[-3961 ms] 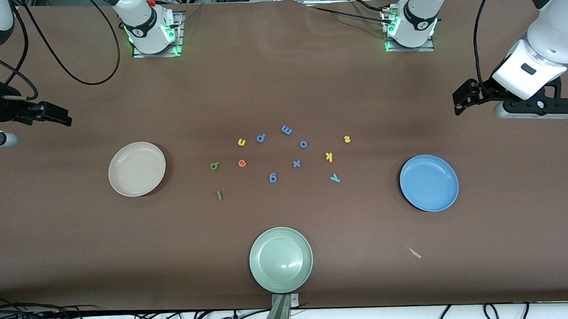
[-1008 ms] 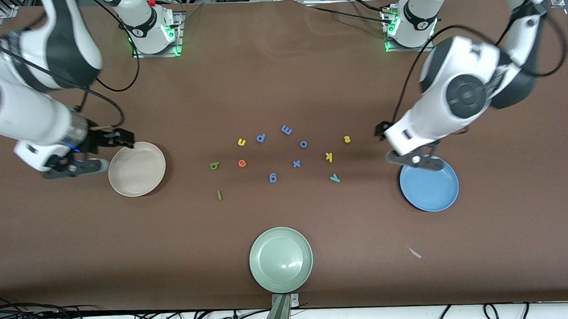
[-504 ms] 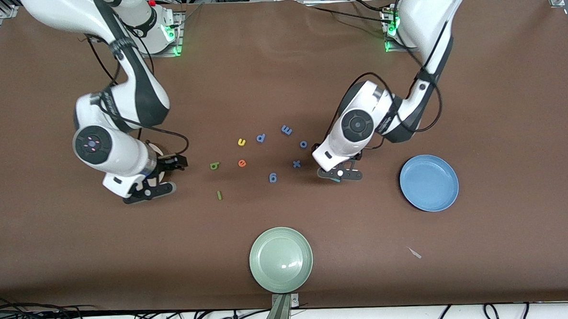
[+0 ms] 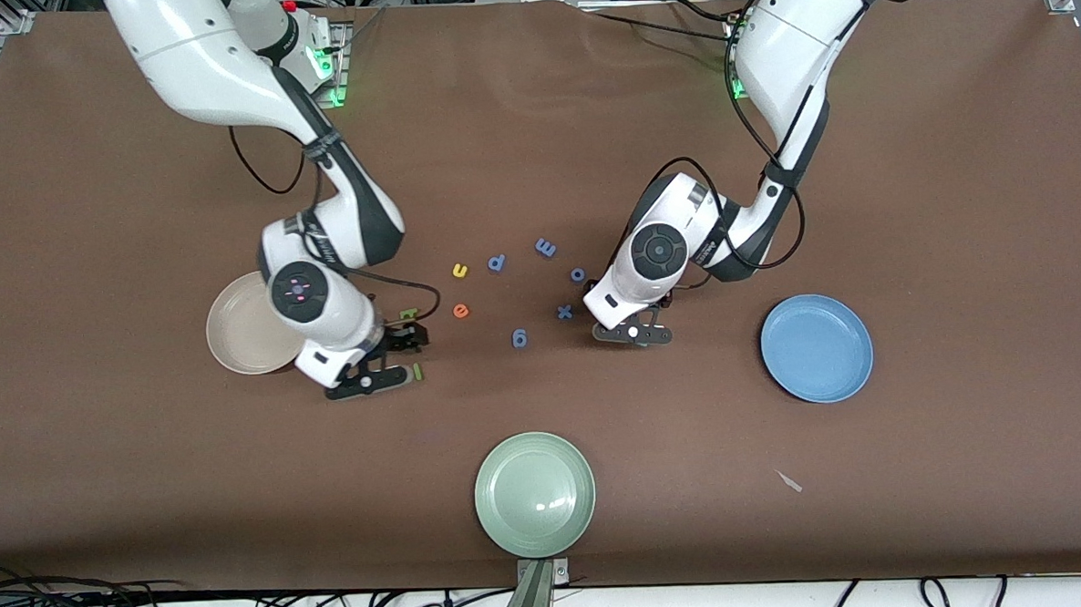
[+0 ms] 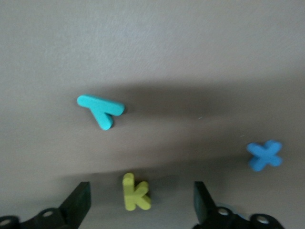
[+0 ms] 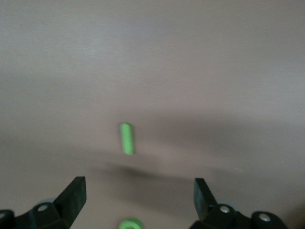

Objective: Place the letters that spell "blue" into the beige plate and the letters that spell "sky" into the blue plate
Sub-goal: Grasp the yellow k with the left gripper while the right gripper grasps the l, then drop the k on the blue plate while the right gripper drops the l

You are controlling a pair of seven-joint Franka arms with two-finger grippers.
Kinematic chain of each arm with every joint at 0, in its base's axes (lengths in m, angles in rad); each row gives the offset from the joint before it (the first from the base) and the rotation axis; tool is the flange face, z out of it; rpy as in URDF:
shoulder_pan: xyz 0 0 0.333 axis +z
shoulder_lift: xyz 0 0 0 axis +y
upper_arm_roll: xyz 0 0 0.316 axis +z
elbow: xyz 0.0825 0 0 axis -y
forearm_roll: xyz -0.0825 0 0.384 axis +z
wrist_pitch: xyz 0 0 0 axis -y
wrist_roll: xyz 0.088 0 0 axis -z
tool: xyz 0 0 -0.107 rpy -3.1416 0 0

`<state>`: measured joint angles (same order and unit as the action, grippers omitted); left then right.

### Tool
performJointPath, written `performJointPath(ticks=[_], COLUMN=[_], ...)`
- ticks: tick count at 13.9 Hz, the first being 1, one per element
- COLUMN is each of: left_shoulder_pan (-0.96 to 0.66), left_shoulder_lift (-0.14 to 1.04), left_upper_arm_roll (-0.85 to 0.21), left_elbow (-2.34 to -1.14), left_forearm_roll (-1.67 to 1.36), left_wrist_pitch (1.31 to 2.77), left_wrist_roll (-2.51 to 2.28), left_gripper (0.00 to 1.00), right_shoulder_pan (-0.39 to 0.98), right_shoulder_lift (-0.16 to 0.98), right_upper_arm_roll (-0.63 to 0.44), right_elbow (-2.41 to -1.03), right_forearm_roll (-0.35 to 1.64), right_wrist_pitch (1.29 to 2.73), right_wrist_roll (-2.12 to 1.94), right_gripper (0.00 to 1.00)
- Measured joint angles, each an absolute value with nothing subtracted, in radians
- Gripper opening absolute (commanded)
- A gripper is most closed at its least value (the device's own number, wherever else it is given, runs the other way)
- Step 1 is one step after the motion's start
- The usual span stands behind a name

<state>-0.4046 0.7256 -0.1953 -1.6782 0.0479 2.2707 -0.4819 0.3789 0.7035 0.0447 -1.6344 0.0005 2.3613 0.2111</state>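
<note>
The beige plate point(image 4: 242, 324) lies toward the right arm's end of the table, partly covered in the front view by the right arm's wrist. Just beside it the right gripper point(image 4: 395, 346) hangs low over the green letters – its fingers point(image 6: 71, 195) stand wide apart and hold nothing, with the green "l" point(image 6: 127, 138) lying on the brown table point(image 4: 533, 140) ahead of them and the green "b" point(image 6: 130, 223) only just showing between them. Toward the middle lie the orange "e" point(image 4: 461, 311) and, farther from the front camera, the yellow "u" point(image 4: 460, 270), with the blue-purple letters point(image 4: 519, 338) scattered next to them. The pale green plate point(image 4: 535, 493) sits nearest the front camera. The left gripper point(image 4: 637, 322) is down over the yellow "k" point(image 5: 135, 192) – its jaws are spread wide with the letter between them, neither finger touching it and nothing gripped. The teal "y" point(image 5: 101, 109) lies near the "k", apart from it, and a blue "x" point(image 5: 265, 155) lies off to one side. The yellow "s" is hidden under the left arm. The blue plate point(image 4: 816, 348) rests toward the left arm's end of the table, with no letters in it.
</note>
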Motion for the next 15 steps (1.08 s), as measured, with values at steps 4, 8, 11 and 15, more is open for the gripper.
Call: performJointPath(ticks=[4, 8, 11, 15], left_shoulder_pan=[-0.405, -0.404, -0.400, -0.337], left_shoulder_lift=[0.726, 0.715, 0.691, 0.586], left_upper_arm_roll=[-0.195, -0.194, -0.185, -0.172], left_elbow=[-1.705, -1.704, -1.697, -1.683], left_forearm_roll=[0.061, 0.062, 0.064, 0.095], left_wrist_pitch=[2.272, 2.272, 2.235, 2.100], left_wrist_roll=[-0.483, -0.483, -0.483, -0.423], left_gripper=[0.18, 0.00, 0.00, 0.00], right_shoulder_pan=[0.395, 0.394, 0.393, 0.393], right_shoulder_lift=[0.770, 0.775, 0.774, 0.773], right_upper_arm_roll=[0.038, 0.034, 0.032, 0.031], right_elbow=[-1.633, -1.627, -1.621, -1.615], right_forearm_roll=[0.000, 0.001, 0.001, 0.001], right_wrist_pitch=[2.475, 2.485, 2.485, 2.485], right_wrist_roll=[0.225, 0.226, 0.233, 0.243], right_gripper=[0.97, 0.40, 0.08, 0.00])
